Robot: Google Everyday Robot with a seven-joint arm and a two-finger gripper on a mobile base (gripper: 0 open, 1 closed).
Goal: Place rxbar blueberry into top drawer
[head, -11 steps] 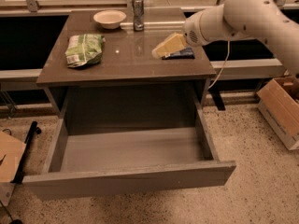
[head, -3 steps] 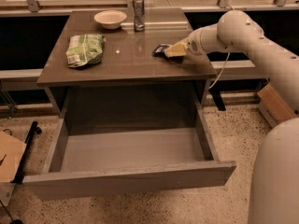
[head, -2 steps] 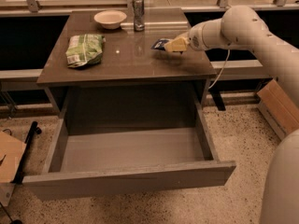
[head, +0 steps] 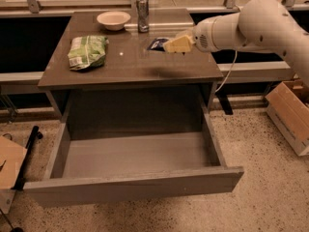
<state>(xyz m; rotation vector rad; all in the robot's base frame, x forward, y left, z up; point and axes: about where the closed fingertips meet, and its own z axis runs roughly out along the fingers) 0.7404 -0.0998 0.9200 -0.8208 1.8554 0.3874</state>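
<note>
The rxbar blueberry, a small dark navy wrapper, is at the tips of my gripper, lifted above the right half of the brown table top; a faint shadow lies on the table under it. The yellowish fingers are closed on the bar. The white arm reaches in from the right. The top drawer stands pulled fully open below the table, wide, grey and empty inside.
A green and white chip bag lies on the table's left side. A white bowl and a metal can stand at the back. A cardboard box sits on the floor at right, another piece at far left.
The gripper closed on the bar at the table's right side, lifted it off the surface and moved it left, toward the middle of the table.
</note>
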